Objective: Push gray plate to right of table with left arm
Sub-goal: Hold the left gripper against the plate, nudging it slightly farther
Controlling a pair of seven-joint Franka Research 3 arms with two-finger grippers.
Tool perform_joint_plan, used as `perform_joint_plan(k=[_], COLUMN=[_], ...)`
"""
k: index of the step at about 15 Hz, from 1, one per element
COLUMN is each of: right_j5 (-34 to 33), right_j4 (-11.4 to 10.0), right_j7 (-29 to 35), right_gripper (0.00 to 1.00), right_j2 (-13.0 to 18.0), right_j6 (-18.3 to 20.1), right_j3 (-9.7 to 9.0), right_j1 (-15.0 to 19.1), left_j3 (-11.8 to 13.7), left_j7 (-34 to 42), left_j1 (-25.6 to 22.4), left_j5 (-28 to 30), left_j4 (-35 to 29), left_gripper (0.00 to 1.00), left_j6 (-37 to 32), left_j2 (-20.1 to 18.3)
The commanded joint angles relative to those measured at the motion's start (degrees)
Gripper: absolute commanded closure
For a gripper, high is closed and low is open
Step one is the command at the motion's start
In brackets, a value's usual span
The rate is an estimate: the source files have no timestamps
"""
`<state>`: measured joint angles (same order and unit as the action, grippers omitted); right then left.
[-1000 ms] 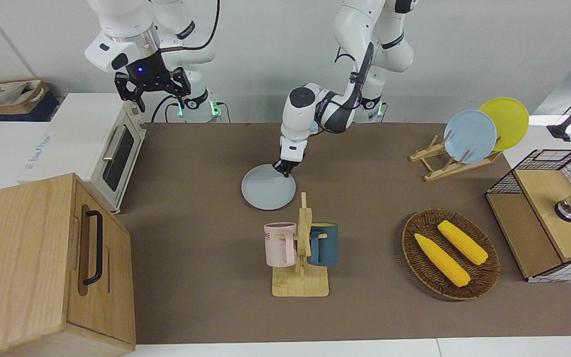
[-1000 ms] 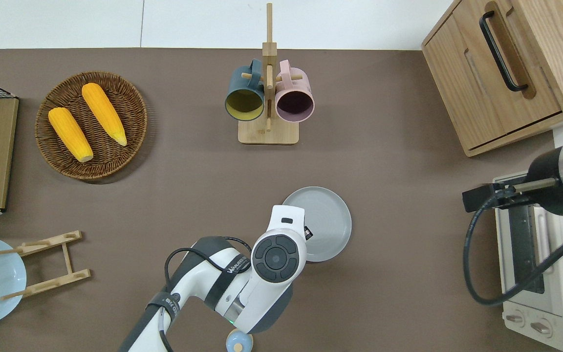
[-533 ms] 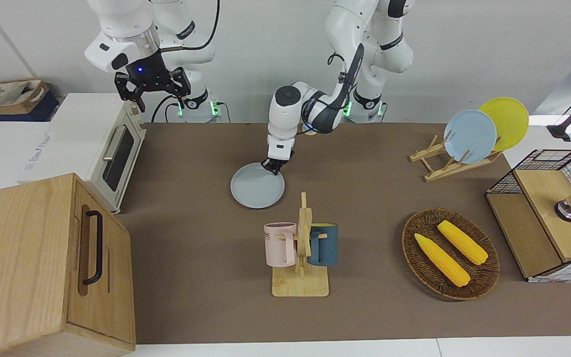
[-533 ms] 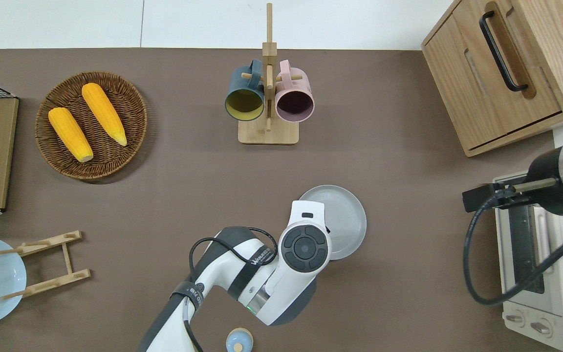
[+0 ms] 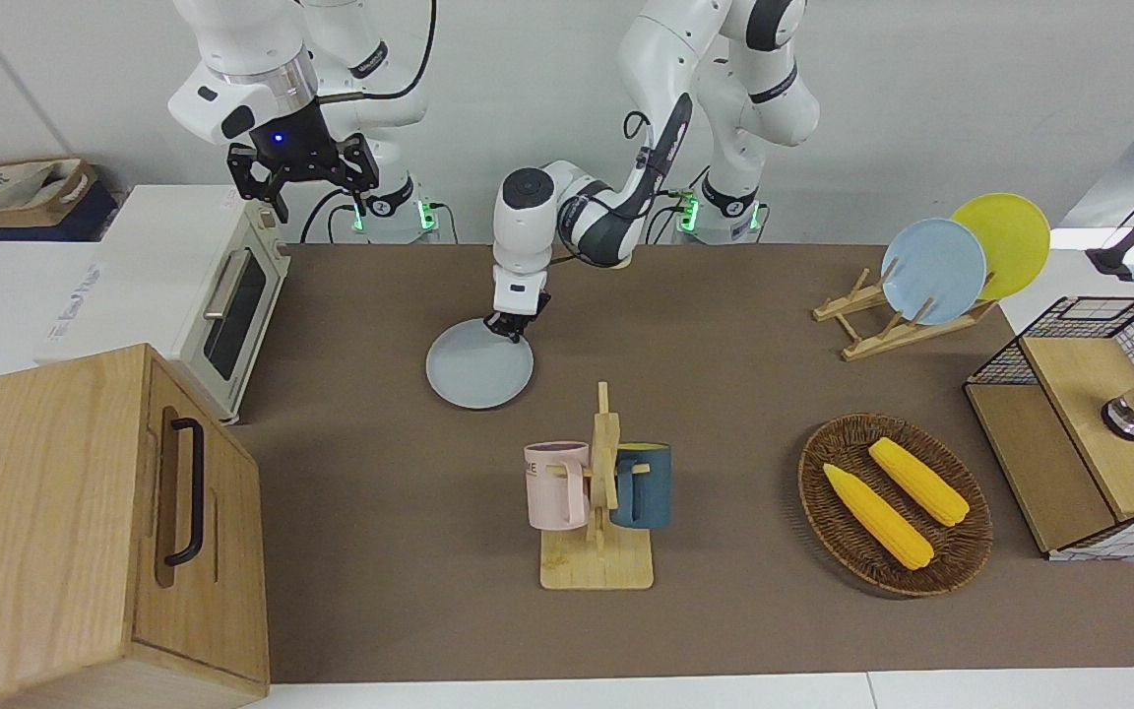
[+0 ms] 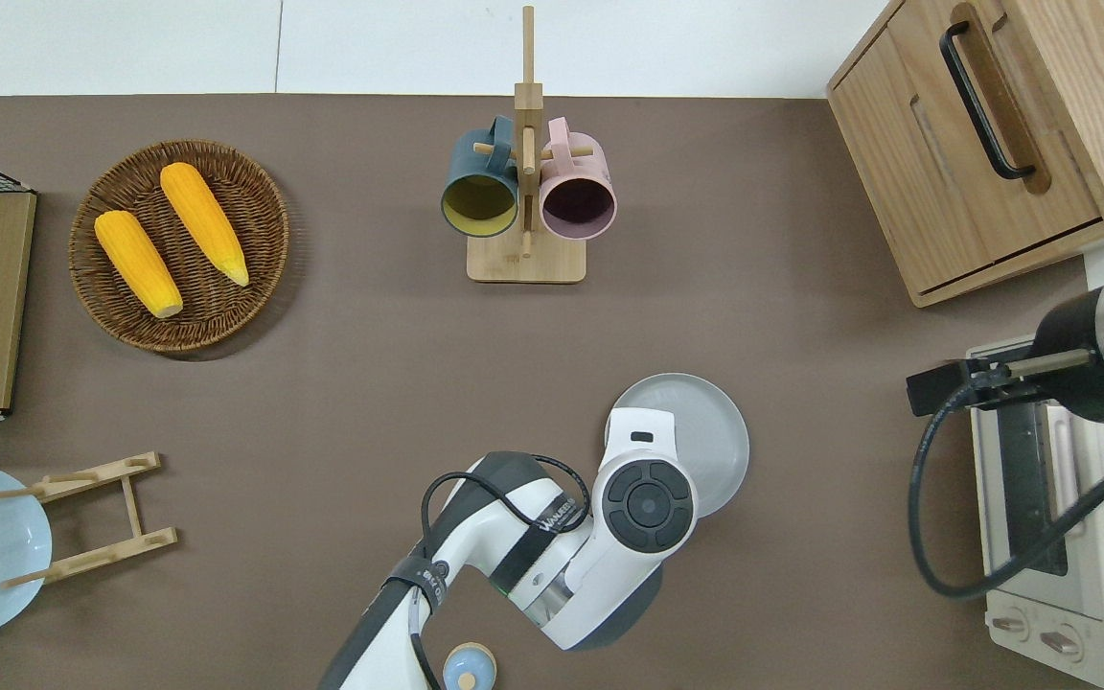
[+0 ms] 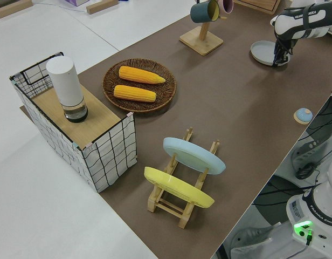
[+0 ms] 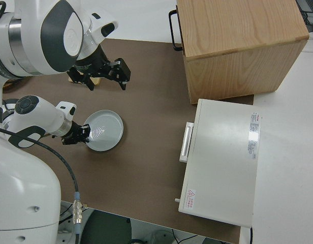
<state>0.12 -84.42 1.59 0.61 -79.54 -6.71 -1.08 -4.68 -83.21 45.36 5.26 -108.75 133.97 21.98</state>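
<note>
Plate (image 5: 479,364) lies flat on desk (image 5: 724,394); left gripper (image 5: 507,328) touches its rim, jaw state unclear; right arm parked.

Gray plate (image 5: 478,365): pale bluish-gray, plain. Table (image 5: 724,611): matte brown, white edges. Left arm (image 6: 552,556): white shell, dark gray joint caps, black cables. Rack plates: sky-blue plate (image 5: 933,268), yellow plate (image 5: 1010,236). Mugs: pink mug (image 5: 557,483), dark teal mug (image 5: 644,484) with yellow-green inside. Woven basket (image 5: 961,551) dark brown; two corn cobs (image 5: 877,516) yellow-orange. Cabinet (image 5: 85,532) light wood grain, black handle. Toaster oven (image 5: 222,295) cream
</note>
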Motion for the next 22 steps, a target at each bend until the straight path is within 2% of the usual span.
perform_joint_plan(k=[1,10,11,12,13,14,15,16,17,20,22], right_j5=[0.6,0.6,0.6,0.6,0.6,0.6,0.6,0.6,0.6,0.6,0.6], right_j4=[0.2,0.2,0.2,0.2,0.2,0.2,0.2,0.2,0.2,0.2,0.2], right_j7=[0.1,0.1,0.1,0.1,0.1,0.0,0.1,0.0,0.1,0.0,0.0], right_gripper=[0.017,0.017,0.017,0.017,0.017,0.017,0.017,0.017,0.017,0.017,0.017], right_j2=[0.4,0.4,0.4,0.4,0.4,0.4,0.4,0.4,0.4,0.4,0.4], right_j6=[0.7,0.7,0.7,0.7,0.8,0.7,0.7,0.7,0.7,0.7,0.8], right_j3=[-0.85,-0.85,-0.76,-0.76,-0.76,-0.76,-0.85,-0.85,-0.85,-0.85,-0.85], right_j1=[1.2,1.2,1.2,1.2,1.2,1.2,1.2,1.2,1.2,1.2,1.2], left_j3=[0.6,0.6,0.7,0.8,1.0,1.0,1.1,1.1,1.1,1.2,0.6], left_j7=[-2.9,-3.8,-3.5,-3.3,-3.2,-3.1,-3.1,-3.1,-3.1,-3.1,-3.3], left_j1=[2.3,2.5,2.5,2.5,2.4,2.5,2.5,2.5,2.5,2.5,2.5], left_j5=[-0.4,-0.5,-0.5,-0.5,-0.5,-0.6,-0.6,-0.5,-0.6,-0.9,-5.1], left_j4=[5.7,7.8,7.8,7.8,7.8,8.1,8.5,8.5,8.5,8.5,8.6], left_gripper=[1.0,1.0,0.83,0.57,0.39,0.27,0.24,0.08,0.01,0.0,0.0], left_j6=[-2.0,-2.9,-3.2,-3.3,-3.8,-4.5,-5.0,-5.2,-5.3,-5.6,-5.9], left_j2=[4.7,4.9,4.8,4.7,4.7,4.7,4.8,4.7,4.7,4.7,4.7])
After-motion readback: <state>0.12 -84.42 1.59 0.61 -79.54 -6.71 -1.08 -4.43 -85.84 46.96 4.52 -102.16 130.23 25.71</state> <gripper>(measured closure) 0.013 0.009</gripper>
